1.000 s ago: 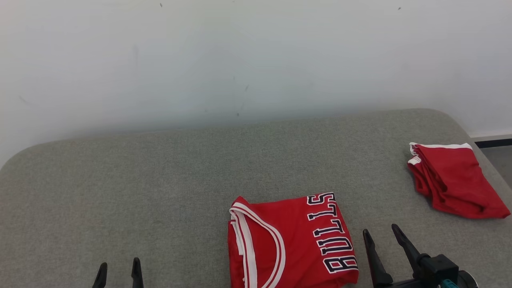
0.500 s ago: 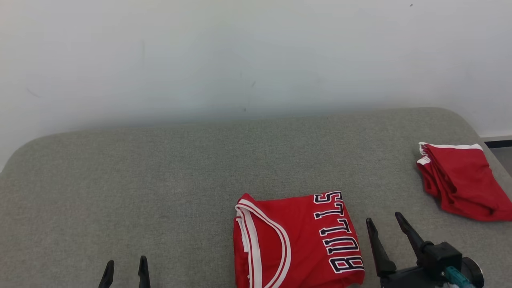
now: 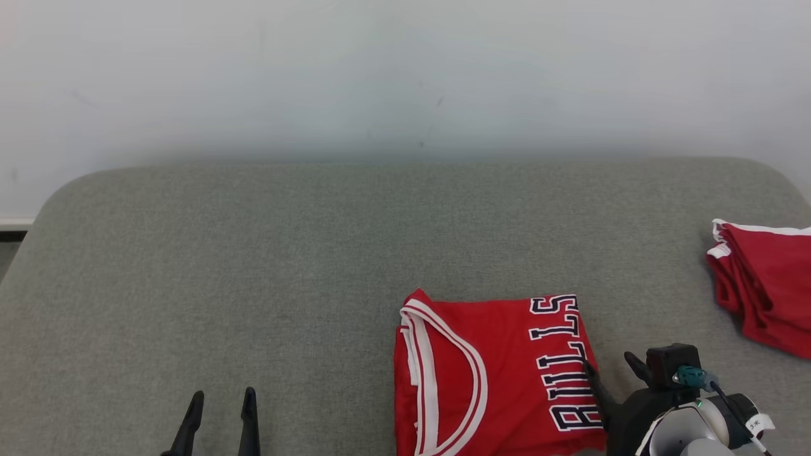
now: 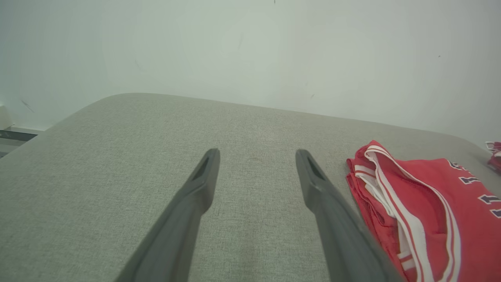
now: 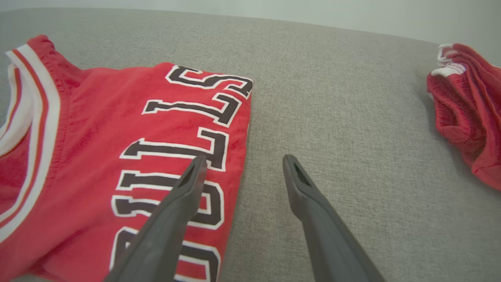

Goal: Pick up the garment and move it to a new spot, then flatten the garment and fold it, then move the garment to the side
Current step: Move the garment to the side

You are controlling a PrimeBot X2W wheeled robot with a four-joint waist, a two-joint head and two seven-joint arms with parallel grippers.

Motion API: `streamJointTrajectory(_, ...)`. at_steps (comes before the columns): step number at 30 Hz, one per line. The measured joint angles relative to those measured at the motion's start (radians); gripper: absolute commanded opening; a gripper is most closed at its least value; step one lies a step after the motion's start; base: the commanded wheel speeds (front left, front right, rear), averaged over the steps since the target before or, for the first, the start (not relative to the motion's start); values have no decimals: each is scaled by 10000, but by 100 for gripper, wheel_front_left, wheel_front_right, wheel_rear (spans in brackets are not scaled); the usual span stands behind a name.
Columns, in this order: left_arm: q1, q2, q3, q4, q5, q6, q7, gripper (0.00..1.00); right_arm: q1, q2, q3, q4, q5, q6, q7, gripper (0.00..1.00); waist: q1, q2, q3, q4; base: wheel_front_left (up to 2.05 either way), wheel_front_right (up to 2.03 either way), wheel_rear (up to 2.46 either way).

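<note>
a folded red jersey (image 3: 494, 373) with white trim and dark block lettering lies flat at the lower centre of the woven grey worktop (image 3: 285, 253), its bottom edge cut off. the right tool (image 5: 243, 158) is released, one finger on either side of the lettered edge. the left tool (image 3: 223, 394), lower left, is also spread and empty.

The head view crops the jersey (image 3: 500, 386) at bottom, the red cloth (image 3: 773, 288) at right.
</note>
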Motion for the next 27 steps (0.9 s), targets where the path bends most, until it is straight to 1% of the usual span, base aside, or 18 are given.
streamJointTrajectory(8,-356,-2,-79,192,50,-125,-2,100,-188,105,82,1003,569,0,437,100,0,0,372,451,0,0,0)
streamJointTrajectory(14,-442,2,27,221,144,-272,0,100,-337,209,550,1365,1459,-50,982,100,0,-1,507,662,0,0,0)
streamJointTrajectory(15,-449,0,46,222,153,-278,0,100,-378,174,652,1360,1567,-63,1039,88,-1,0,520,662,0,0,0)
streamJointTrajectory(16,-464,0,50,222,157,-282,0,100,-412,115,746,1342,1628,-63,1032,6,0,-1,530,653,0,0,0)
streamJointTrajectory(17,-487,0,67,222,157,-284,0,100,-446,65,838,1337,1672,-59,1032,0,-1,-1,538,640,0,0,0)
streamJointTrajectory(22,-541,0,117,221,121,-286,0,100,-813,-314,1127,1290,1570,2,980,0,0,1,519,477,0,0,0)
streamJointTrajectory(27,-607,0,169,163,17,-282,-2,100,-1786,-1001,1555,840,1540,2,1388,0,-1,1,516,219,0,0,0)
